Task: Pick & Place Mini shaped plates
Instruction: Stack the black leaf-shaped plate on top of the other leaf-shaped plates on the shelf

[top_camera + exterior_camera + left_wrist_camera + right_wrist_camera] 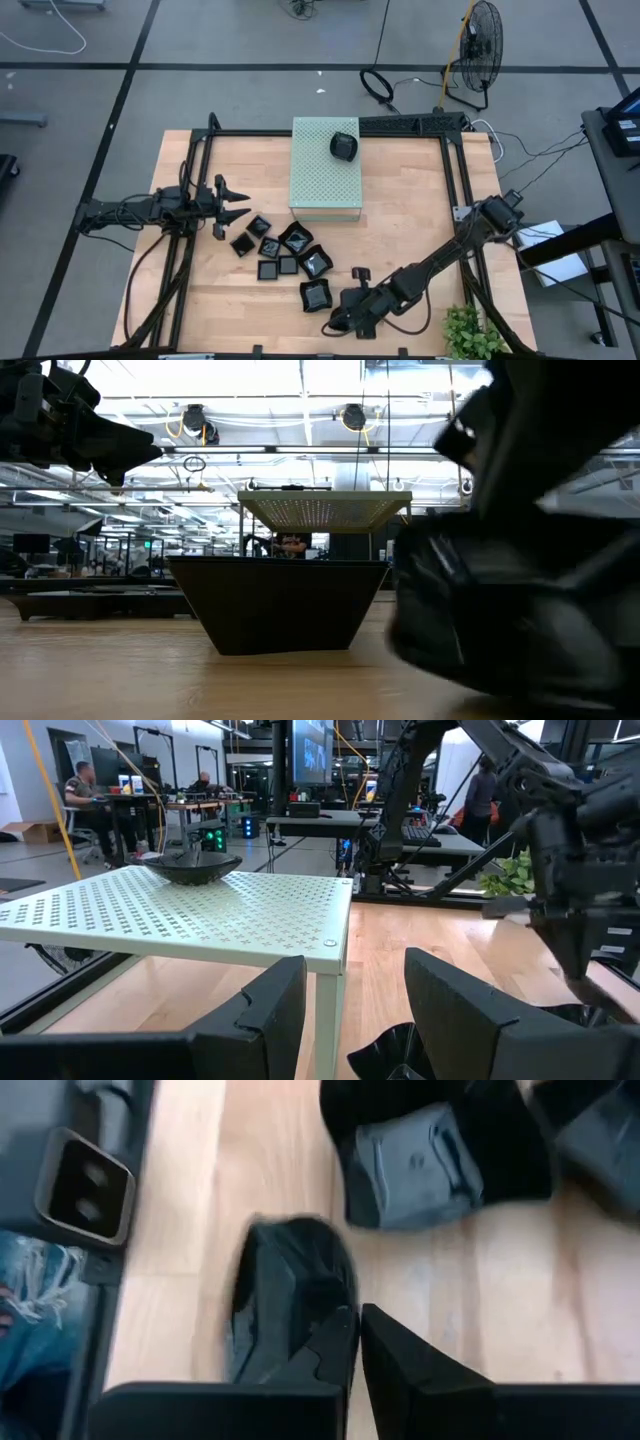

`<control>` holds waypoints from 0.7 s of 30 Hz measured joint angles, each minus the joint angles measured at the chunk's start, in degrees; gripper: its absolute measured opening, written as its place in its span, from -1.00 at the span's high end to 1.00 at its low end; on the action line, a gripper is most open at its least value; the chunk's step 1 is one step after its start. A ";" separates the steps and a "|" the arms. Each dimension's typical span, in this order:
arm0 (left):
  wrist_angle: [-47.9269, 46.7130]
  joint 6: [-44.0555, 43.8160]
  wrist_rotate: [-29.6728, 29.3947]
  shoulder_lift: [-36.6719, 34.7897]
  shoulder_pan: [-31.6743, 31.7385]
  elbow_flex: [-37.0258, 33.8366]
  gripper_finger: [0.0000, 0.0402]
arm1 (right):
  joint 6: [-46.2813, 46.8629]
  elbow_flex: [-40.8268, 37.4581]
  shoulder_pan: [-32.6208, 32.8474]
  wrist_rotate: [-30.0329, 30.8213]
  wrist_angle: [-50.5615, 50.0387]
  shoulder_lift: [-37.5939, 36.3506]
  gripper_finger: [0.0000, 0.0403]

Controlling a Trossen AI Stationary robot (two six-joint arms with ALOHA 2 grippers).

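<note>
Barely started imo: one mini plate (343,146) sits on the pale green perforated box (325,172), the rest (285,254) are still clustered on the table (400,220). Right gripper (340,322) is pinched shut low beside the cluster, apparently on a plate edge, and left gripper (236,199) hovers spread open.

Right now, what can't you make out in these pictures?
- Low view: right arm fills the picture's right, hiding the plates behind.
- Right wrist view: whether the shut right gripper pinches the blurred plate.
- High view: shapes in the plate cluster, too small.
</note>
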 joint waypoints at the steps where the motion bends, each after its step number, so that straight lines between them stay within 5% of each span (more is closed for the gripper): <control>1: 0.00 0.00 0.00 -0.02 0.00 0.00 0.13 | -0.59 0.00 -0.20 0.00 0.05 -0.69 0.94; 16: 0.02 0.00 0.01 -0.02 -0.01 0.00 0.13 | -4.20 0.02 -3.79 -0.15 -0.46 -8.11 0.87; 21: -0.01 0.00 0.00 -0.02 -0.01 0.00 0.13 | 8.42 0.00 -3.75 -0.21 -6.57 -7.98 0.65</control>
